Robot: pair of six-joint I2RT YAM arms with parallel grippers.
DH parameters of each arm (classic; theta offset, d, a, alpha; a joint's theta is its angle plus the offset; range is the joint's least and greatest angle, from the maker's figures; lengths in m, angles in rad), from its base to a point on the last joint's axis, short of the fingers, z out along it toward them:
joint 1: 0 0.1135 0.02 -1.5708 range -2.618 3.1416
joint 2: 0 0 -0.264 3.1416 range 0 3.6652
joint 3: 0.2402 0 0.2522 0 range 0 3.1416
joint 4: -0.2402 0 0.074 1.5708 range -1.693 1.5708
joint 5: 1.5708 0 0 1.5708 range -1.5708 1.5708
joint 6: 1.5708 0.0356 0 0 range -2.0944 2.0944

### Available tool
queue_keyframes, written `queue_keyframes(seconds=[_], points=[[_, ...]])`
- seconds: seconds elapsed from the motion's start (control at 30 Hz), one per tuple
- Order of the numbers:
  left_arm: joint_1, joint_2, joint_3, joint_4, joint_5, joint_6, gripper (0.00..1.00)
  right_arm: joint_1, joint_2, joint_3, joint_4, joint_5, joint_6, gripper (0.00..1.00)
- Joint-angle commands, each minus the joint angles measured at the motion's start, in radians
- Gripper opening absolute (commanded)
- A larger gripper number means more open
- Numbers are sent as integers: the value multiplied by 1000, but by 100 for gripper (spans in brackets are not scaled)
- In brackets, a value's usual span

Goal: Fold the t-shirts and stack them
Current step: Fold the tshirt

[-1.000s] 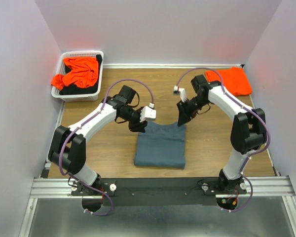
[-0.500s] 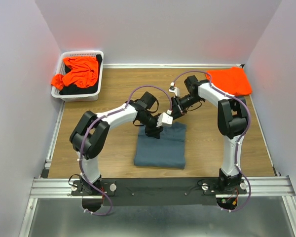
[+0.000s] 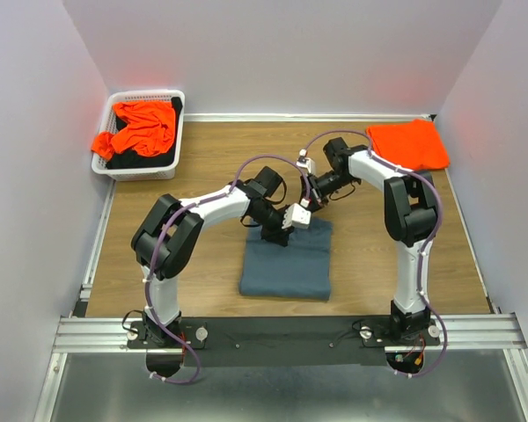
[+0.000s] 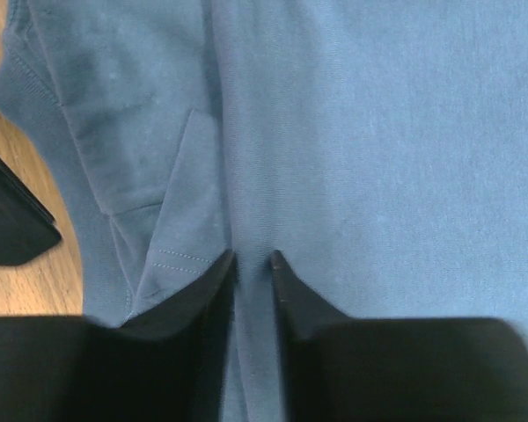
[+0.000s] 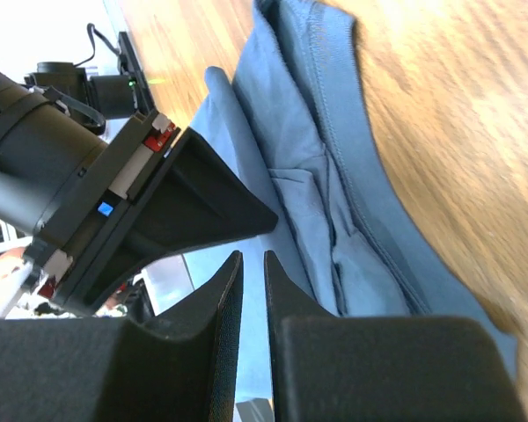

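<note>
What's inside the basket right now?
A crumpled orange shirt, spilling over the basket's left rim, on dark cloth. Anything beneath them is covered.

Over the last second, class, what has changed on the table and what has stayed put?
Both arms swung inward: the left jaws and right jaws now sit close together at the blue-grey t-shirt's far edge, narrowed to slits; a grip cannot be confirmed. The shirt itself, the far-right orange t-shirt and the basket stayed put.

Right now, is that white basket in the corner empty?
No, the white basket holds a crumpled orange t-shirt.
</note>
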Motion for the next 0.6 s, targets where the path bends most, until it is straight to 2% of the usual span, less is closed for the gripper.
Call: queue_keyframes(seconds=[0.0,0.13,0.2,0.27,0.57], points=[[-18,0,-4,-16,22,22,25,24,26,-15,23,-42,15,22],[-21,-4,-5,-45,22,41,15,42,35,-22,31,-46,15,22],[-23,-18,-8,-47,16,39,5,56,51,-26,32,-42,5,22],[-26,-33,-10,-44,13,33,1,65,69,-27,32,-37,-6,21],[-40,-139,-7,-42,-39,-5,0,74,161,-59,35,-46,-64,20]])
